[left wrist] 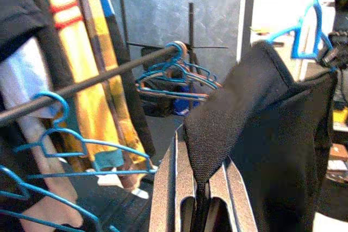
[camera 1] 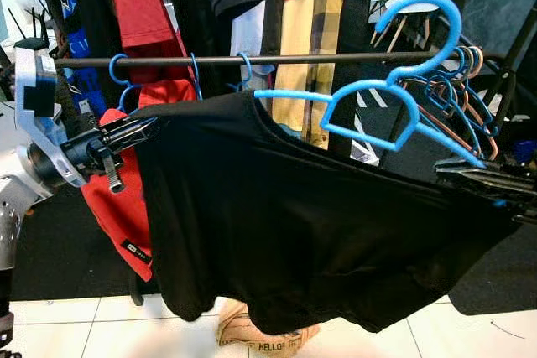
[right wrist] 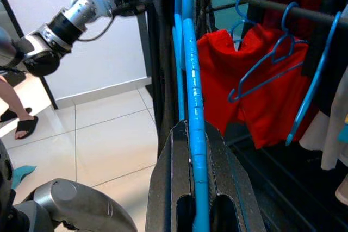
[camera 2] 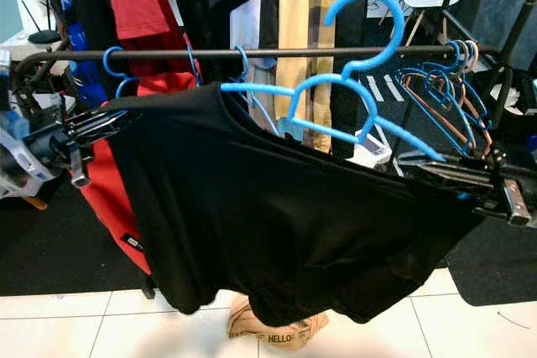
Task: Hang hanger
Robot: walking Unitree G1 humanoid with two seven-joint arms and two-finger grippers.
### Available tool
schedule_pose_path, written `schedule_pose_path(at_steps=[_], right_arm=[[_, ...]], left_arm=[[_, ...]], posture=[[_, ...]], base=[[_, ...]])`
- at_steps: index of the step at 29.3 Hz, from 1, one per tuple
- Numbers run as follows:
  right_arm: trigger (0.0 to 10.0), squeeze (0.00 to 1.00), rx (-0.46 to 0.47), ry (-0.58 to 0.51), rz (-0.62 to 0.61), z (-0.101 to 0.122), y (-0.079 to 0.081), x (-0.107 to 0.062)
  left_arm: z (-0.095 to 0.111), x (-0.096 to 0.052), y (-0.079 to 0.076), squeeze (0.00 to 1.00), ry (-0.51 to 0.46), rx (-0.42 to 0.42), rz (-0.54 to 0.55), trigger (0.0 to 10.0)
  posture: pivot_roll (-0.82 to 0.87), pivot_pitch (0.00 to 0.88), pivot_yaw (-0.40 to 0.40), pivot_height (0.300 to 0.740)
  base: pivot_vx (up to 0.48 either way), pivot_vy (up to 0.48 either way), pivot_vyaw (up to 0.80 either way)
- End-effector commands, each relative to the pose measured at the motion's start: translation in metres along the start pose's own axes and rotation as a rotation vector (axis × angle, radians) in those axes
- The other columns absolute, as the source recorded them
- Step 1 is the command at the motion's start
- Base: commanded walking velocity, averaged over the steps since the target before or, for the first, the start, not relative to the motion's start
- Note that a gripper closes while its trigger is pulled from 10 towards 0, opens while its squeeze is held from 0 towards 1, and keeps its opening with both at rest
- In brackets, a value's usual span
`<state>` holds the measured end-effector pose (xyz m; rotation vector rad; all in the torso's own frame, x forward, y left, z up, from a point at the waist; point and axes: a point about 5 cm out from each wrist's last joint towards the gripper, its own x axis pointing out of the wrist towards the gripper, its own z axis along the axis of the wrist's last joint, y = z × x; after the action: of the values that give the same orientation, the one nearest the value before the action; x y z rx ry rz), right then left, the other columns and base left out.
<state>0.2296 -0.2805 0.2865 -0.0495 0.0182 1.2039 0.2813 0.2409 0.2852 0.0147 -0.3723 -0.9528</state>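
The left gripper (camera 1: pixel 138 132) is clamped on one shoulder of a black garment (camera 1: pixel 294 215), its fingers pinching the fabric just below the rail (camera 1: pixel 277 59). The cloth stretches between the arms, partly draped on a blue hanger (camera 1: pixel 394 90) whose hook rises above the rail near its right end, apparently not yet caught over the bar. Behind hang a red garment (camera 1: pixel 138 6) and a yellow striped one (camera 1: pixel 298 23), with a bunch of empty hangers (camera 1: pixel 457 81) crowded at the rail's right end. The right gripper (camera 2: pixel 482 186) is closed on the hanger's blue arm at the garment's other shoulder. As I judge it, the garment is on the hanger by only one shoulder and lifted to rail height; what remains is to pull the other shoulder over the hanger's free end, bring the hook over the bar, settle it, then release both holds.
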Motion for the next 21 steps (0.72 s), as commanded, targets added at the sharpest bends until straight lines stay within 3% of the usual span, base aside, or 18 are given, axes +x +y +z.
schedule_pose_path(at_steps=[1,8,9,11,12,13,14,15,17,21], right_arm=[[10.0,0.00,-0.004,0.011,-0.012,-0.003,0.000,0.000],[10.0,0.00,0.001,0.004,-0.002,-0.004,0.002,0.002],[10.0,0.00,0.003,-0.001,0.006,-0.005,0.003,0.003],[10.0,0.00,0.003,-0.001,0.006,-0.005,0.003,0.003],[10.0,0.00,-0.002,-0.022,0.009,-0.003,0.003,0.004],[10.0,0.00,-0.002,-0.022,0.009,-0.003,0.003,0.004],[10.0,0.00,-0.009,-0.044,0.007,0.000,0.002,0.005],[10.0,0.00,-0.009,-0.044,0.007,0.000,0.002,0.005],[10.0,0.00,-0.021,-0.083,-0.003,0.004,0.000,0.004],[10.0,0.00,-0.028,-0.102,-0.015,0.006,-0.001,0.003]], left_arm=[[0.009,-0.005,0.006,0.00,-0.051,0.021,0.045,0.0],[0.013,-0.003,0.015,0.00,-0.101,0.044,0.137,0.0],[0.016,-0.003,0.025,0.00,-0.157,0.046,0.246,0.0],[0.016,-0.003,0.025,0.00,-0.157,0.046,0.246,0.0],[0.015,-0.005,0.037,0.00,-0.198,0.028,0.371,0.0],[0.015,-0.005,0.037,0.00,-0.198,0.028,0.371,0.0],[0.011,-0.008,0.046,0.00,-0.224,-0.004,0.473,0.0],[0.011,-0.008,0.046,0.00,-0.224,-0.004,0.473,0.0],[-0.003,-0.020,0.058,0.00,-0.232,-0.062,0.625,0.0],[-0.014,-0.027,0.061,0.00,-0.220,-0.089,0.699,0.0]], posture=[[-0.05,0.005,0.030,0.740],[-0.05,0.005,0.033,0.740],[-0.06,0.007,0.033,0.740],[-0.06,0.007,0.033,0.740],[-0.06,0.003,0.033,0.740],[-0.06,0.003,0.033,0.740],[-0.06,0.002,0.034,0.740],[-0.06,0.002,0.034,0.740],[-0.05,0.003,0.033,0.740],[-0.05,0.005,0.034,0.740]], base=[[0.000,0.000,0.00],[0.000,0.000,0.00],[0.000,0.000,0.00],[0.000,0.000,0.00],[0.000,0.000,0.00],[0.000,0.000,0.00],[0.000,0.000,0.00],[0.000,0.000,0.00],[0.000,0.000,0.00],[0.000,0.000,0.00]])
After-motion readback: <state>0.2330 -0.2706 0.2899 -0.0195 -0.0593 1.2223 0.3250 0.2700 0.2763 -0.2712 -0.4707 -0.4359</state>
